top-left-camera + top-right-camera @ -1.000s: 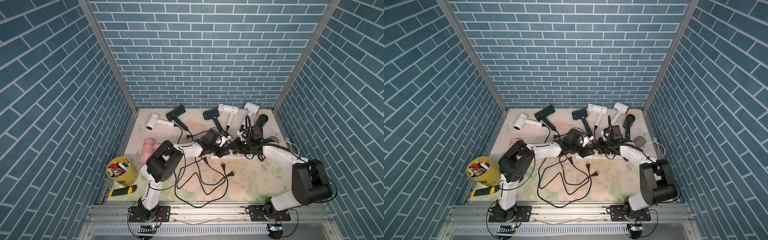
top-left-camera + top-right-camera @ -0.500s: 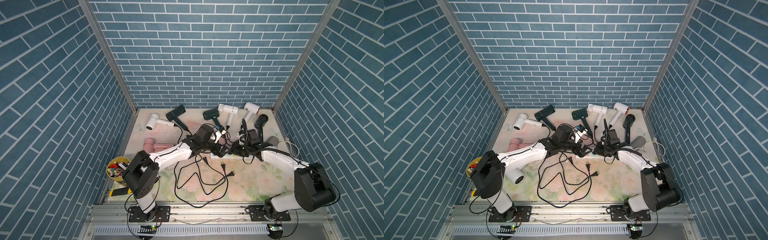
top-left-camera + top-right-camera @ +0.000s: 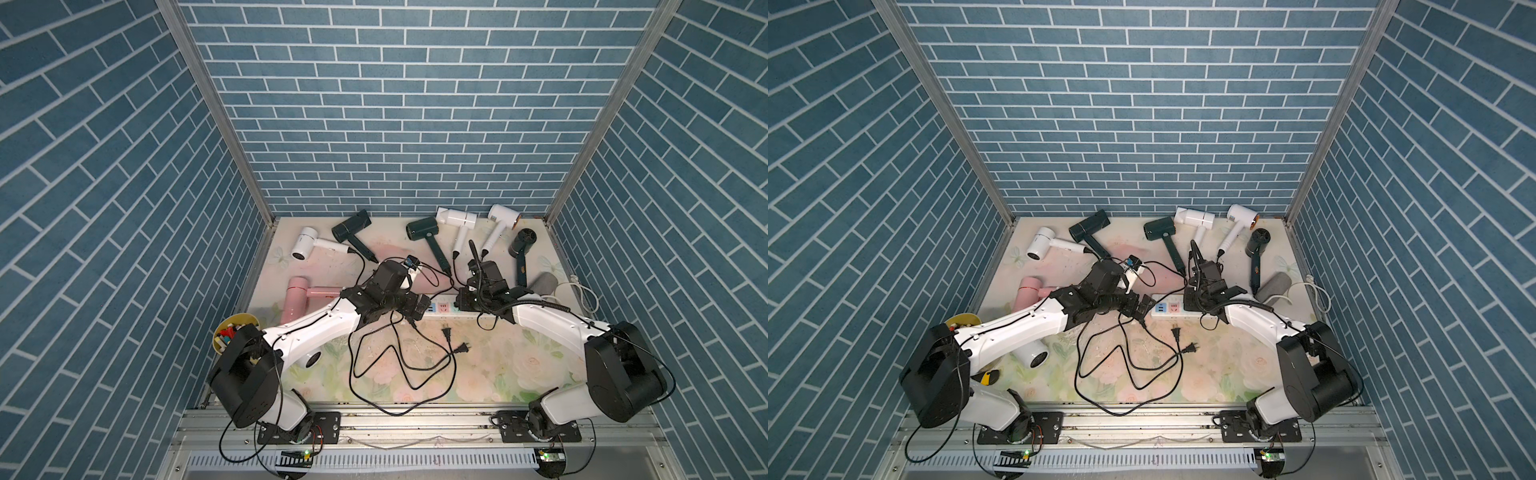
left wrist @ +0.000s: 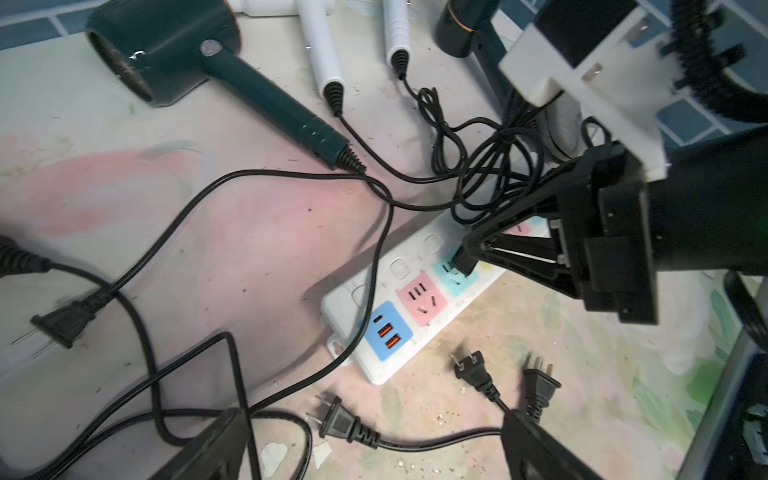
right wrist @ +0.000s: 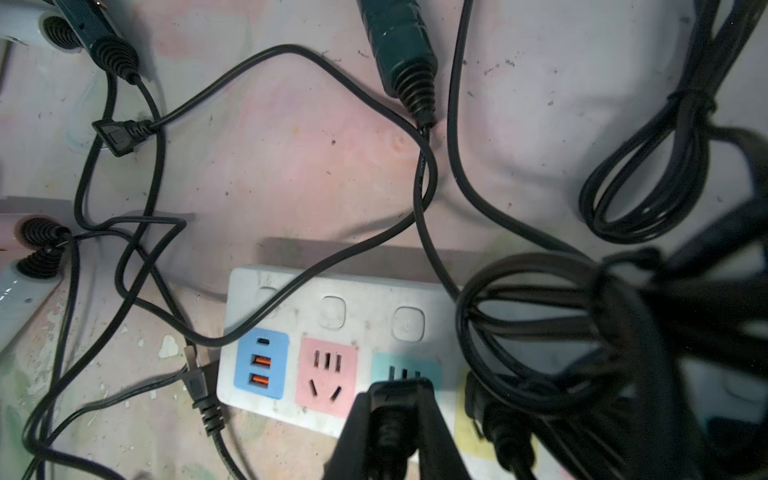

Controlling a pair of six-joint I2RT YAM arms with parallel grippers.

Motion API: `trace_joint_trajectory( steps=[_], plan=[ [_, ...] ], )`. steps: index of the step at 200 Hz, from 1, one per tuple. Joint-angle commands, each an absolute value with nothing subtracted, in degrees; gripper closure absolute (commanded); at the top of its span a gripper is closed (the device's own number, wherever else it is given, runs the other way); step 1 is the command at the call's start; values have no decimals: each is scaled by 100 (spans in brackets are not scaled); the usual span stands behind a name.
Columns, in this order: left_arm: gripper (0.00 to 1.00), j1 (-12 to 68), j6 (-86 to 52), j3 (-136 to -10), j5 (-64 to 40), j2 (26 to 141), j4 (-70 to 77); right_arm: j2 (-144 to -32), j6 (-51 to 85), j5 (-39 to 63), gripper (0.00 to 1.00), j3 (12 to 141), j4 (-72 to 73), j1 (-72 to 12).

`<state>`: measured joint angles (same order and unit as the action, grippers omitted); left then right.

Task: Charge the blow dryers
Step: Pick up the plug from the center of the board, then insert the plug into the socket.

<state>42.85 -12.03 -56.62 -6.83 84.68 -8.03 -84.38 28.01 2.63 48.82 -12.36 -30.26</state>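
Note:
Several blow dryers lie along the back of the table in both top views: white (image 3: 305, 248), dark (image 3: 351, 226), dark green (image 3: 422, 230) and pink (image 3: 297, 297) among them. Their black cords tangle round the white power strip (image 3: 442, 308). My right gripper (image 5: 401, 415) is shut on a black plug (image 5: 401, 395) standing at the teal socket (image 5: 405, 370). My left gripper (image 4: 374, 453) is open just off the strip's left end (image 3: 1142, 309). A loose plug (image 4: 340, 422) lies on the table below its fingers, untouched.
Another plug (image 5: 494, 415) sits in the yellow socket beside the teal one. Two loose plugs (image 3: 446, 332) (image 3: 461, 347) lie in front of the strip. A grey cylinder (image 3: 544, 284) stands at the right, a yellow cup (image 3: 237, 332) at the left edge.
My left gripper has gone from shut to open, and the left arm has risen and moved toward the strip's left end. The right gripper has stayed shut on its plug.

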Motion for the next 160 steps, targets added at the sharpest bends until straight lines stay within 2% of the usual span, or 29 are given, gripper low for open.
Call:
trace_joint_trajectory(
  steps=[1,81,160],
  plan=[
    [0,4079,-1362,-5443,-391,8304,-586,-8662,2637,-83,100,4939,-1363,-3087],
    [0,3862,-1370,-5230,-476,8125,-482,-8878,2814,-45,100,4949,-1361,-3249],
    [1,3841,-1362,-5203,-505,8082,-466,-8657,2936,-509,100,4972,-2007,-3375]
  ],
)
